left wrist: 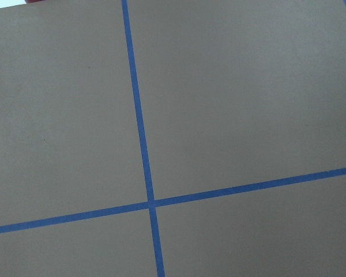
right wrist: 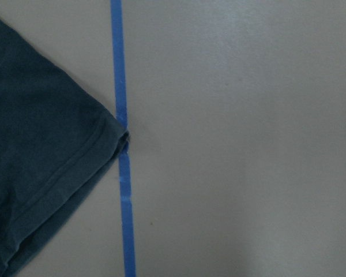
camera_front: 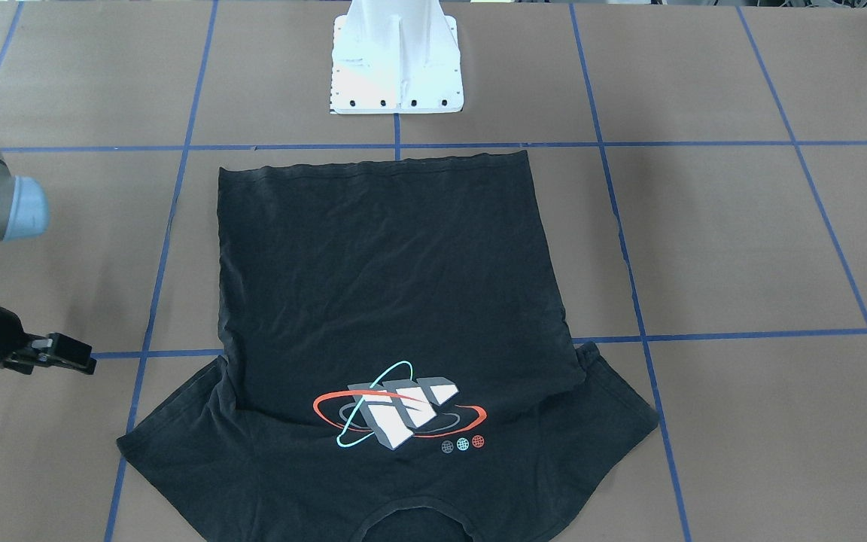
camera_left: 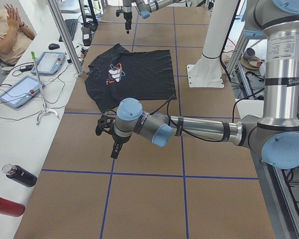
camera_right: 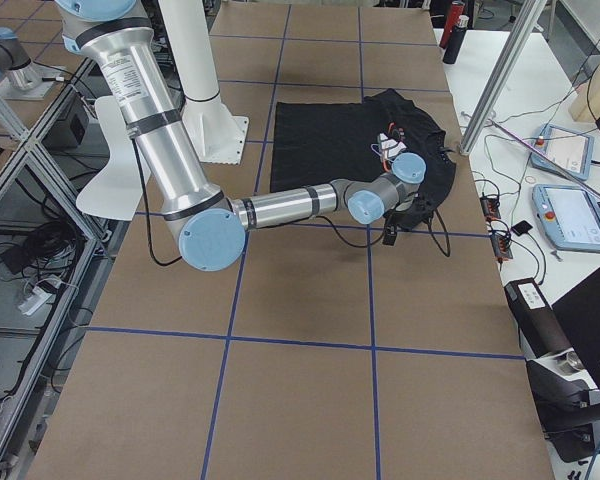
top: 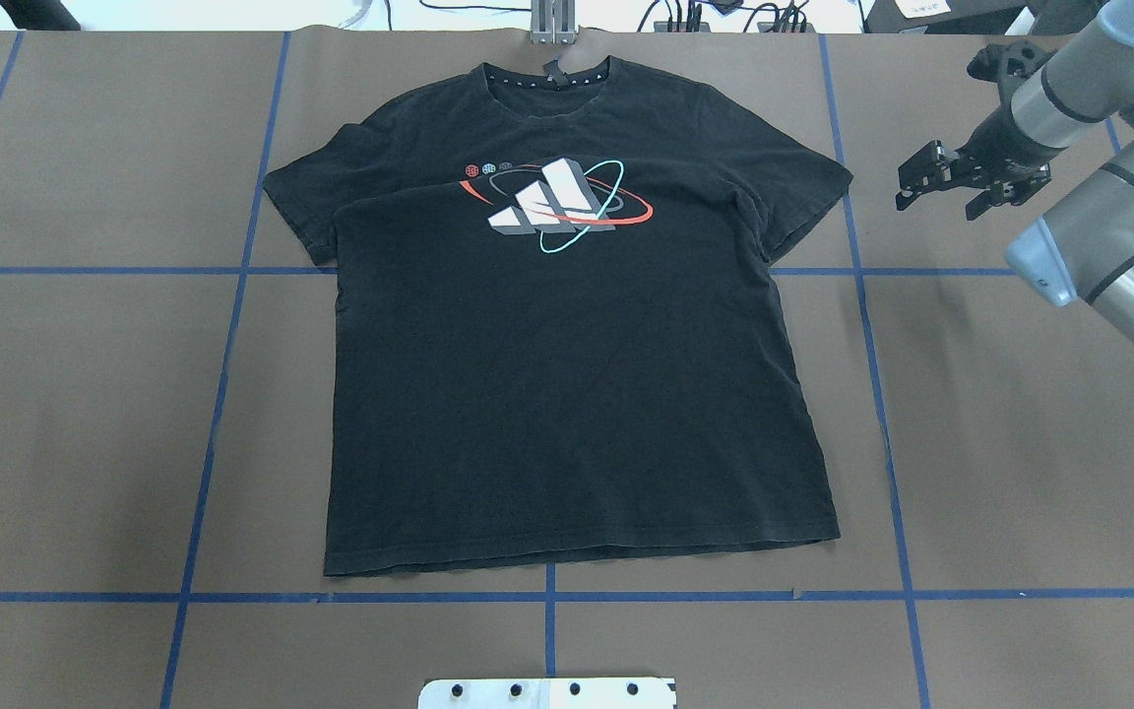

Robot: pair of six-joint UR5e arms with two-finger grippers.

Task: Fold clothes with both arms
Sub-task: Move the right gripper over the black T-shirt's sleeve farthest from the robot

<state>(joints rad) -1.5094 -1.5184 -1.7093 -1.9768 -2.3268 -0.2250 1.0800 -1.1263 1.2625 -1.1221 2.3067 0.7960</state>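
Side bench, at the 9 o'clock edge of the exterior left view: a black cylindrical bottle (camera_left: pixel 21 175) and a red cylindrical bottle (camera_left: pixel 5 205) stand upright. Their contents cannot be told.

The left silver-grey tubular arm with light blue joint caps (camera_left: pixel 199 128) reaches across the brown paper-covered table with its blue tape grid (top: pixel 85 443). The left black two-finger gripper (camera_left: pixel 115 148) points down above bare paper, well apart from the shirt. Only the side view shows it, so the state of the jaws cannot be told. Its wrist camera sees paper, a crossing of tape lines and, at the top left corner, a bit of white bench and something red.

The black short-sleeved T-shirt with the white-grey bar print and red and cyan rings (top: pixel 577 394) lies flat, print up, at table centre. In the overhead view its collar is at 12 o'clock, its hem at 6 o'clock and its sleeves are spread. The white pedestal base (top: pixel 547 692) sits beyond the hem at 6 o'clock.

The right silver-grey tubular arm (top: pixel 1108 246) enters at 3 o'clock. The right black two-finger gripper (top: pixel 943 197) hangs at 2 o'clock of the shirt, near the sleeve on that side and not touching it. Its jaws look parted, with nothing between them. In the right wrist view the sleeve tip touches a blue tape line.
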